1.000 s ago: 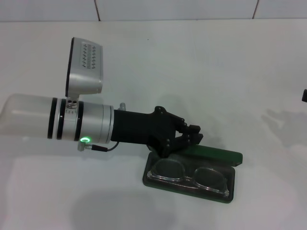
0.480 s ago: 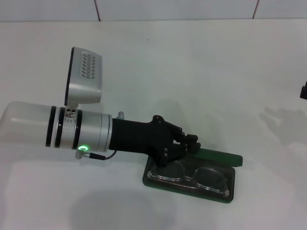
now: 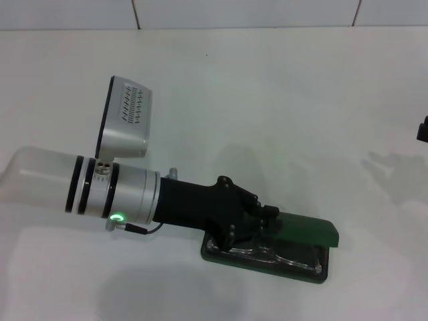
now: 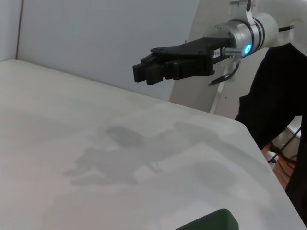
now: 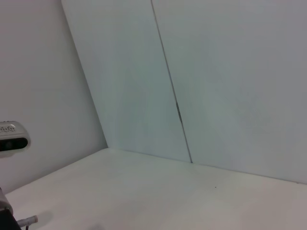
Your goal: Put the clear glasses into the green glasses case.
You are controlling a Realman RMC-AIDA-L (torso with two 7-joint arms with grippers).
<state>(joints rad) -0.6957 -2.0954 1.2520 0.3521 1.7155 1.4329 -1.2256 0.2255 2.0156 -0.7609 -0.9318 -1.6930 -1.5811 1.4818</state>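
Note:
The green glasses case [image 3: 319,273] lies open on the white table, low in the head view. Its lid [image 3: 309,231] stands tilted up over the back of the tray; a corner of the lid [image 4: 211,222] shows in the left wrist view. The clear glasses [image 3: 294,258] lie inside the tray, partly covered by my left hand. My left gripper [image 3: 271,217] is shut, its tips at the left end of the lid, above the glasses. My right gripper [image 4: 145,73] hangs shut above the table far to the right, only its edge [image 3: 422,128] showing in the head view.
The white table [image 3: 267,100] stretches bare behind and to the right of the case. A wall of white panels [image 5: 216,72] stands behind the table. The table's far edge shows in the left wrist view.
My left arm has sunk lower and nearer to the case. The lid, which stood nearly upright behind the tray, has swung down and now tilts over it, hiding more of the glasses.

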